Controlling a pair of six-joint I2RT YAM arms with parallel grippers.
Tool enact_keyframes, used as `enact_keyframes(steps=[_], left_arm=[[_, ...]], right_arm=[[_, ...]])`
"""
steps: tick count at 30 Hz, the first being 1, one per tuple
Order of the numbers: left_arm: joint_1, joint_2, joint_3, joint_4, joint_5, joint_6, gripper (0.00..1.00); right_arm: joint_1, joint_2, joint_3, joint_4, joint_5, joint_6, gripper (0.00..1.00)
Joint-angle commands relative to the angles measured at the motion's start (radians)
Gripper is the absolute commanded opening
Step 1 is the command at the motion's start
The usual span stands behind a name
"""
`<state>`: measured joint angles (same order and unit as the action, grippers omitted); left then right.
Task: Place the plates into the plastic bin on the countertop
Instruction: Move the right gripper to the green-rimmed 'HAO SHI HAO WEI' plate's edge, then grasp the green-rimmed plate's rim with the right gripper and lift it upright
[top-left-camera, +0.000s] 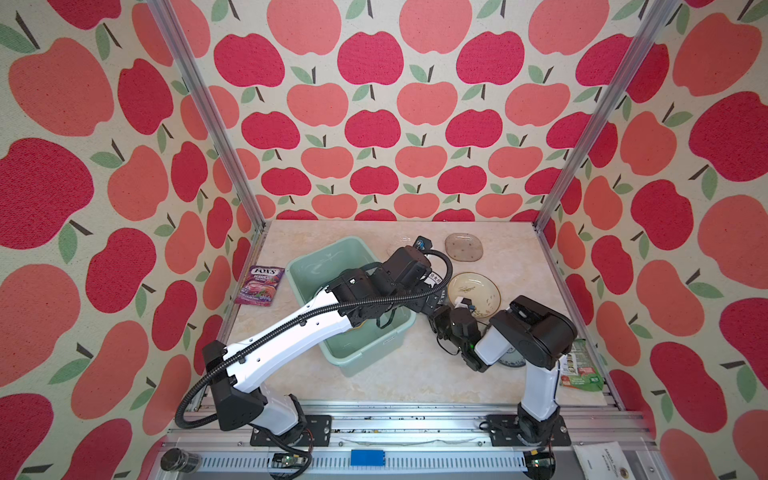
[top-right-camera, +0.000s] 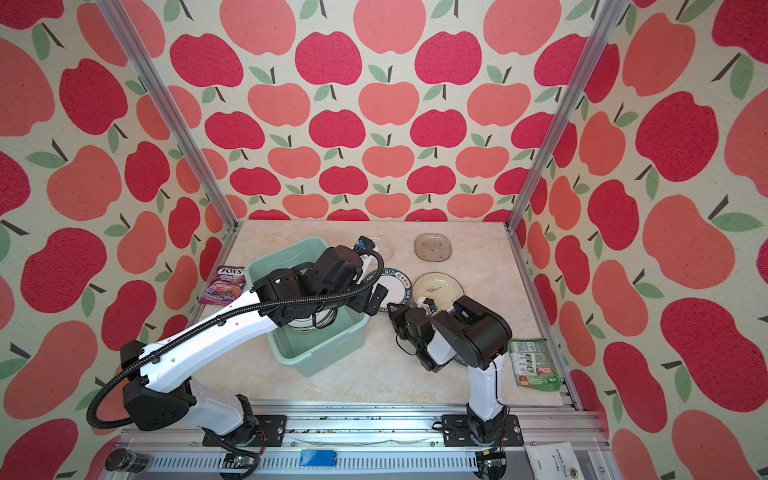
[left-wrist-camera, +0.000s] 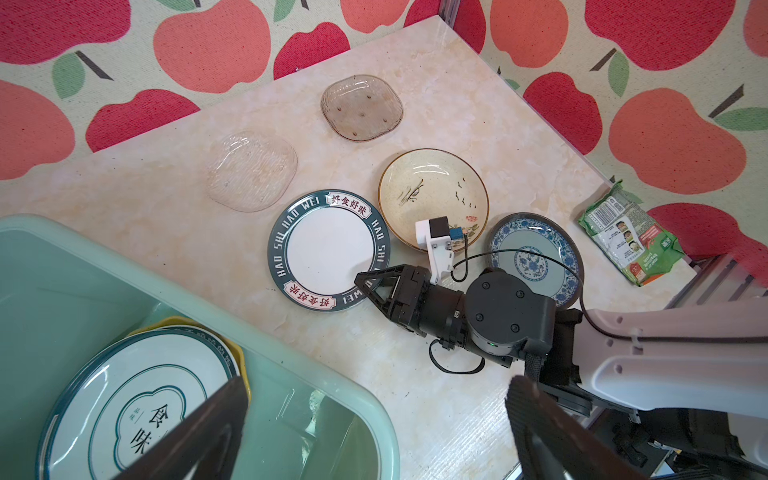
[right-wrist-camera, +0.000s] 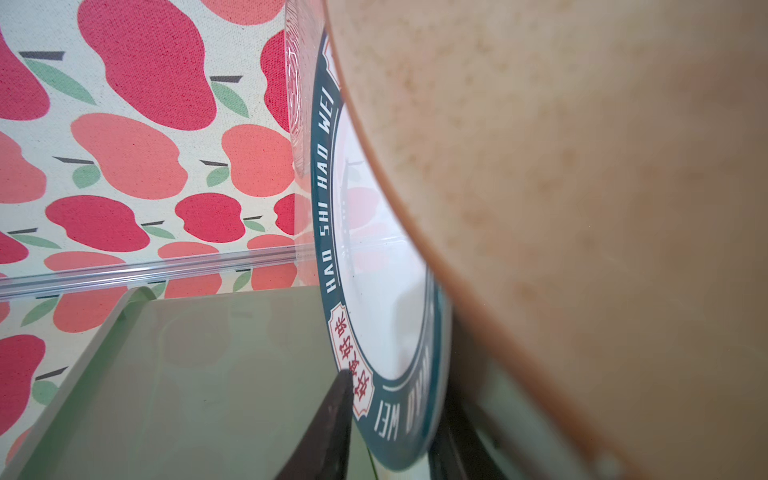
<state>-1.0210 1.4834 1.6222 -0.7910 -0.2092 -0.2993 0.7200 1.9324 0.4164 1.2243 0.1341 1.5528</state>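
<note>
right gripper (left-wrist-camera: 368, 286) at a plate rim, bin part filled
in mint-green rectangular plastic bin (top-left-camera: 365, 353): white dark-ringed plate (left-wrist-camera: 124, 395) on yellow plate (left-wrist-camera: 239, 353), at least two done. five remaining on beige marble-look countertop (left-wrist-camera: 415, 374): white plate with teal lettered rim (left-wrist-camera: 328, 249), clear squarish glass plate (left-wrist-camera: 251, 170), smoky squarish glass plate (left-wrist-camera: 361, 108), cream brown-edged plate (left-wrist-camera: 432, 191), blue-patterned plate (left-wrist-camera: 536, 253). right jaws straddling lettered rim, cannot tell if clamped. left gripper (left-wrist-camera: 376, 384) spread wide, empty, above bin corner.

On the table (top-left-camera: 395, 382), the plastic bin (top-left-camera: 361, 353) holds stacked plates (left-wrist-camera: 141, 386); a candy packet (top-left-camera: 261, 286) lies left of it. To its right lie the lettered plate (left-wrist-camera: 328, 245), bird-painted plate (top-left-camera: 473, 289) and patterned plate (left-wrist-camera: 540, 237), glass plates (left-wrist-camera: 252, 170) behind them, a snack packet (top-right-camera: 536, 363) front-right.
</note>
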Motion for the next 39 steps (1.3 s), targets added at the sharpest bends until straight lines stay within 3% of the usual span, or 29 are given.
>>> enact_keyframes(steps=[1,14,23,39], left_arm=[[0.004,-0.001,0.030,-0.029,0.004,-0.017,0.99],[-0.022,-0.044,0.011,-0.056,-0.030,-0.041,0.99],[-0.056,-0.104,-0.023,-0.062,-0.071,-0.076,0.99],[-0.097,-0.252,-0.111,-0.057,-0.121,-0.157,0.99]], right_arm=[[0.007,0.040,-0.015,-0.164,0.006,0.000,0.25],[0.011,0.003,-0.022,-0.125,0.000,-0.025,0.01],[0.013,-0.098,-0.018,-0.112,0.009,-0.081,0.00],[0.025,-0.479,0.106,-0.594,0.027,-0.345,0.00]])
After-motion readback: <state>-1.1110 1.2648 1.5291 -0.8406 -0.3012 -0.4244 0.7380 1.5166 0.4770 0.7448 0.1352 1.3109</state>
